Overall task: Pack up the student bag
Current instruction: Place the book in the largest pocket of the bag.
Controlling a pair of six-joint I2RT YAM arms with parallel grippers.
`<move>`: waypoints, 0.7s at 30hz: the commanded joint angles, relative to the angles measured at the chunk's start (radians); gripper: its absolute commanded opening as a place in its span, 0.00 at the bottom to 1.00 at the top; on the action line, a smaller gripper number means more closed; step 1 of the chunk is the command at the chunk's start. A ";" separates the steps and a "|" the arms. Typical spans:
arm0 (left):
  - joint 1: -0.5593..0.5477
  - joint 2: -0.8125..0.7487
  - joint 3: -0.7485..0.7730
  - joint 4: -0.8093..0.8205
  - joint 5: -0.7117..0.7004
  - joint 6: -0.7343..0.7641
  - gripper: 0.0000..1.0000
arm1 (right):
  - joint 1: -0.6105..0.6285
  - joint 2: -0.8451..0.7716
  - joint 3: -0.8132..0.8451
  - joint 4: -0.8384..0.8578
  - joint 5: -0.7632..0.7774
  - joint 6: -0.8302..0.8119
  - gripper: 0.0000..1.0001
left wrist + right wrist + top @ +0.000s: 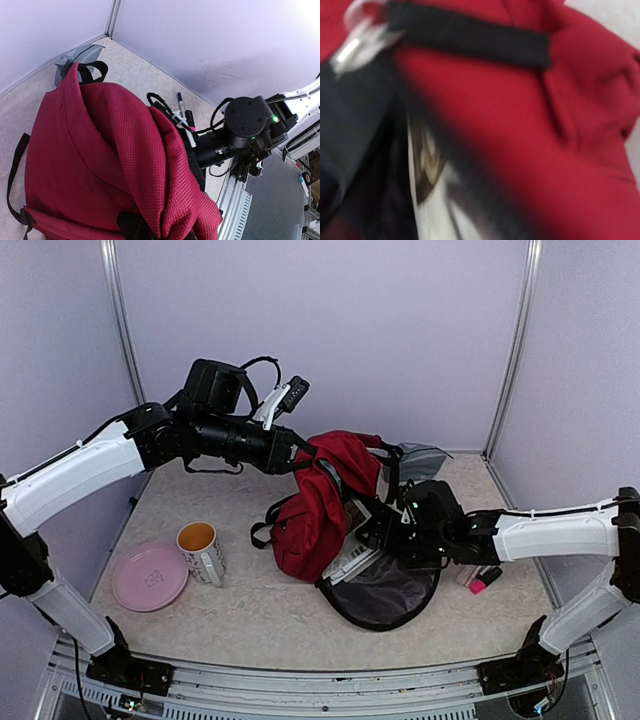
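The dark red student bag (320,500) is held up by its top, with its black-lined mouth (385,592) lying open on the table. My left gripper (300,455) is shut on bunched red fabric at the top of the bag (165,215); its fingers are hidden in the cloth. My right gripper (377,530) is at the bag's mouth, against a white book or notebook (350,555). The right wrist view is blurred: red fabric (530,125), a black strap (470,37) and a white edge (432,210) show, and no fingers can be made out.
A yellow-lined mug (200,550) and a pink plate (150,577) stand at the front left. A grey pouch (420,458) lies behind the bag. A pink marker (485,580) lies under my right arm. Pens (181,102) lie by the right wall.
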 commanded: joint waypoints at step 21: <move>0.089 0.101 0.010 0.050 -0.095 0.070 0.00 | -0.526 0.023 0.483 -0.334 -0.245 -0.540 0.99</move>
